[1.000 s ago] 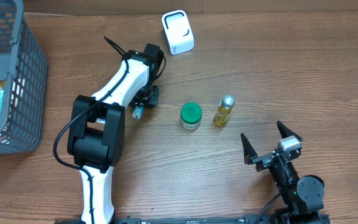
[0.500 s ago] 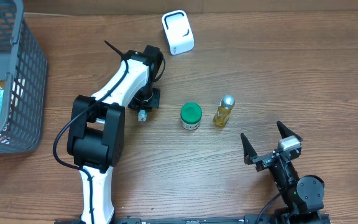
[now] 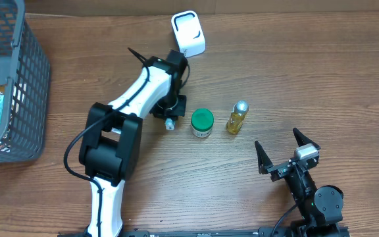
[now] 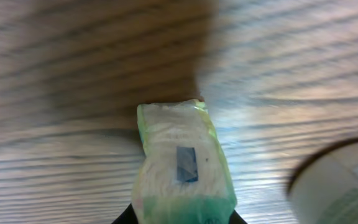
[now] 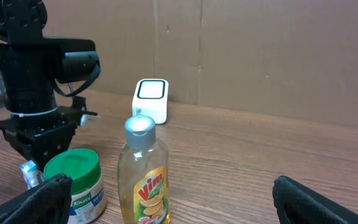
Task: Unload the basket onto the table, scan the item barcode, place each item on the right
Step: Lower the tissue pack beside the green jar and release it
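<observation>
Left claw (image 3: pixel 169 121) carried packet (image 4: pixel 182 165) toward jar (image 3: pixel 202 122).

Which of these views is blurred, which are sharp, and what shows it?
Left wrist: the grain of the table streaks with motion blur, and the packet looks soft. Overhead: crisp, with the basket mesh clear. Right wrist: the bottle label is readable, the near fingers blurry.

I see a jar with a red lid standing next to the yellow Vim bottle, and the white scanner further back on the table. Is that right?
Not quite. The jar has a green lid, not a red one; the overhead view shows it plainly. The rest holds: it stands next to the yellow Vim bottle, and the white scanner sits further back on the table.
</observation>
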Available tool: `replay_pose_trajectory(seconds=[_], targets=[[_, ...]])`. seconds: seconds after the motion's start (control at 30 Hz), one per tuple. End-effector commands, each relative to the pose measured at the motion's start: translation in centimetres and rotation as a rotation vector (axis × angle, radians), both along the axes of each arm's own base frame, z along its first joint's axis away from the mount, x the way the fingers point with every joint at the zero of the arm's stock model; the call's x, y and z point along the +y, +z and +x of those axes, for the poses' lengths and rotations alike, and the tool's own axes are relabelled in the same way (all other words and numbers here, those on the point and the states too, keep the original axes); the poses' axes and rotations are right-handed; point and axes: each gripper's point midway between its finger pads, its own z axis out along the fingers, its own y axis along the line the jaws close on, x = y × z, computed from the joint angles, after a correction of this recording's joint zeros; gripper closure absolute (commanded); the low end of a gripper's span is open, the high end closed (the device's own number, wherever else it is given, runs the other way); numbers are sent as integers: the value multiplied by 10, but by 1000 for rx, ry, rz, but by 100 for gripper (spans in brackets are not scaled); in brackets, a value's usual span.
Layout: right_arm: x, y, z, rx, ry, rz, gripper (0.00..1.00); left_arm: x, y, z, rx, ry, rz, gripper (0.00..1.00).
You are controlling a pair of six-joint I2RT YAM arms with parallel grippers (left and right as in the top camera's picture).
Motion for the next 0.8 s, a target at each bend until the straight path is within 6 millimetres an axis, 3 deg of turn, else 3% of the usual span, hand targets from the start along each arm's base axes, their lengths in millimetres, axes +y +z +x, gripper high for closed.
replay_pose_trajectory(seconds=[0.0,0.3,0.37,0.5,0.67,0.77], targets=[[-2,-2,1,-1,-13,-3,0,-10,-4,-7,19,12,-10,82],[-2,-2,1,-1,-13,-3,0,-12,-4,-8,19,7,-11,81],[-2,-2,1,-1,-13,-3,0,-12,-4,-8,18,7,-11,77],[-2,-2,1,-1,-13,-3,0,-12,-2,-8,21,3,-9,58],[-2,-2,1,-1,-13,-3,0,-14,16,2,-4,-21,-14,51],[-2,-2,1,-1,-13,-3,0,-9,32,19,-64,-16,21,49]])
